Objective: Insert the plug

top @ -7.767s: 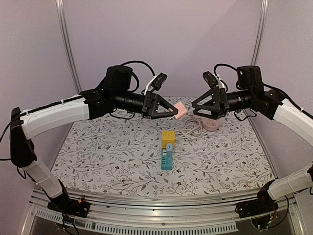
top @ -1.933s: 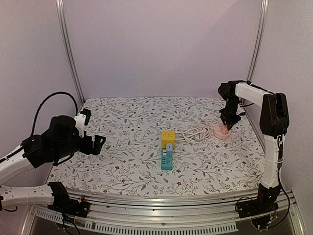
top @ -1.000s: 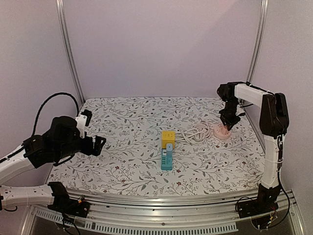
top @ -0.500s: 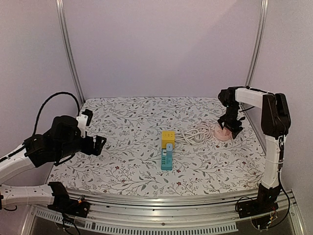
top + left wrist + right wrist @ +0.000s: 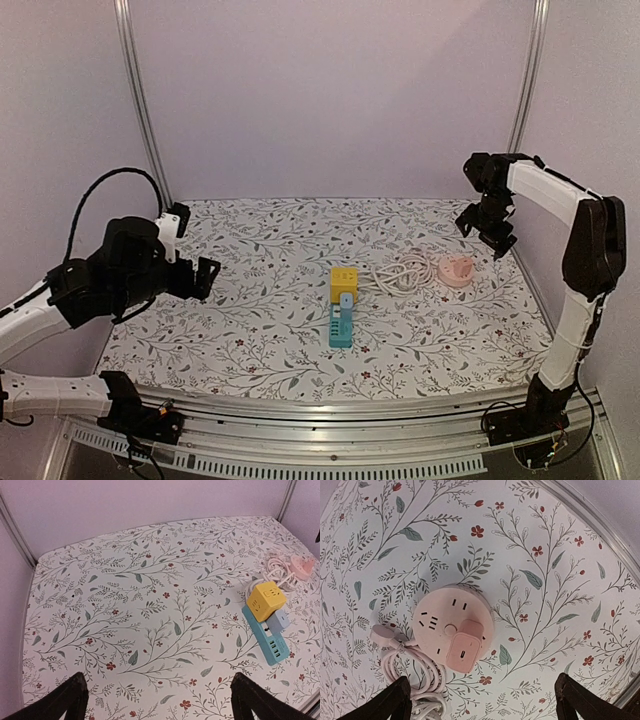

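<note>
Right gripper (image 5: 481,680): fingers spread wide, nothing between them, raised above the socket (image 5: 437,617) and not touching it. Plug (image 5: 465,651): pink, seated in the socket's top face near its rim; whether it is pushed fully home can't be told. Round pink socket lies flat on the mat (image 5: 250,330), far right side, near the corner rail. Cable (image 5: 417,680): pale loops bunched just beside the socket, its end touching the socket's side.

Left gripper (image 5: 157,687): released too, fingers wide and empty, held up over the mat's left side, well apart from everything.

Mid-mat: yellow cube (image 5: 345,279) touching the far end of a teal strip (image 5: 341,327). Small grey-blue adapter (image 5: 278,620) sits on the strip just beside the cube. The cable runs between cube and socket.
</note>
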Tool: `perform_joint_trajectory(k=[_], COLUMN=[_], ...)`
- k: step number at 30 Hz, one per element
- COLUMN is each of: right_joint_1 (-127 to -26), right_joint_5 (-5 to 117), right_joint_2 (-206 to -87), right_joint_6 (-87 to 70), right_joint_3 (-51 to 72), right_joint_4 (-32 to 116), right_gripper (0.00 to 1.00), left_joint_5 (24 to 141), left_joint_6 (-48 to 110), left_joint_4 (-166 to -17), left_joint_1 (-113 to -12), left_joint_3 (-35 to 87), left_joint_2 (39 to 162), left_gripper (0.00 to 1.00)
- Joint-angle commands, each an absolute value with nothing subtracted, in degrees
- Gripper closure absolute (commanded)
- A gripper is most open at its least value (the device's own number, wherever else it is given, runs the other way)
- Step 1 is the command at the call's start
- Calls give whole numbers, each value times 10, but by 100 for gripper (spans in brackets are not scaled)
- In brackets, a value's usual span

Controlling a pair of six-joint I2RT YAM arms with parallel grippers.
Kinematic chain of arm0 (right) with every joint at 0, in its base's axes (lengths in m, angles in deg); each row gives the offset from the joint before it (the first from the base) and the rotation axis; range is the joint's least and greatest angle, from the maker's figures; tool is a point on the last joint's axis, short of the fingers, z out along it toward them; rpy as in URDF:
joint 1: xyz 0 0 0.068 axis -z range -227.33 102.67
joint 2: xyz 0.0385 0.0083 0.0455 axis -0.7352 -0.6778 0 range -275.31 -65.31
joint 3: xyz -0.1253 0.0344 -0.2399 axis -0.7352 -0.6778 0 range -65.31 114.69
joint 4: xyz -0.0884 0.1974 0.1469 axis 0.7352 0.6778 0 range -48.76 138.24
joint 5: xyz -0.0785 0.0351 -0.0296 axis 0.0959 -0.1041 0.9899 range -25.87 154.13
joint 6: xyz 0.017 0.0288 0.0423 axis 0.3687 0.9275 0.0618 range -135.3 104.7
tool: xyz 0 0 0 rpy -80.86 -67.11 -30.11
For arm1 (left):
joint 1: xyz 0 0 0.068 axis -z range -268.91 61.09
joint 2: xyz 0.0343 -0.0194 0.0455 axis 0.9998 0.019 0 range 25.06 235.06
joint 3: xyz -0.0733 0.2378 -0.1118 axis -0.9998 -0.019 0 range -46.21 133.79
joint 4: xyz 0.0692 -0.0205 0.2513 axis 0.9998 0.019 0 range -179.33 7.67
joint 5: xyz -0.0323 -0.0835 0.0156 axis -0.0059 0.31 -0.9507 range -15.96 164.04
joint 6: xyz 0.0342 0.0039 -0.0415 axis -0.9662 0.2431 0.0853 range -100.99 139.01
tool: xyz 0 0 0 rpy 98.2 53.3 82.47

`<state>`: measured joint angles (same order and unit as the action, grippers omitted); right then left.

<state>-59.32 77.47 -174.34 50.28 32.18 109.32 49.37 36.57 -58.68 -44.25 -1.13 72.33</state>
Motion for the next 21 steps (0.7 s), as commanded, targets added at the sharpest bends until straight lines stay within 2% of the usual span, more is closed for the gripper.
perform_joint_trajectory(k=[1, 15, 21], right_joint_1=[-591, -591, -591], right_joint_5=[750, 479, 404], right_joint_2=[-1701, -1502, -1367], right_joint_6=[433, 177, 108], right_joint_3=[294, 124, -10], right_joint_4=[1042, 739, 587], right_gripper=[1, 1, 1], left_joint_5=[488, 475, 470], left_joint_6=[367, 399, 406], left_joint_4=[-593, -562, -563], left_joint_1=[-451, -451, -451], left_joint_3=[16, 97, 116], left_joint_2=[739, 790, 790], left_gripper=[0, 1, 1])
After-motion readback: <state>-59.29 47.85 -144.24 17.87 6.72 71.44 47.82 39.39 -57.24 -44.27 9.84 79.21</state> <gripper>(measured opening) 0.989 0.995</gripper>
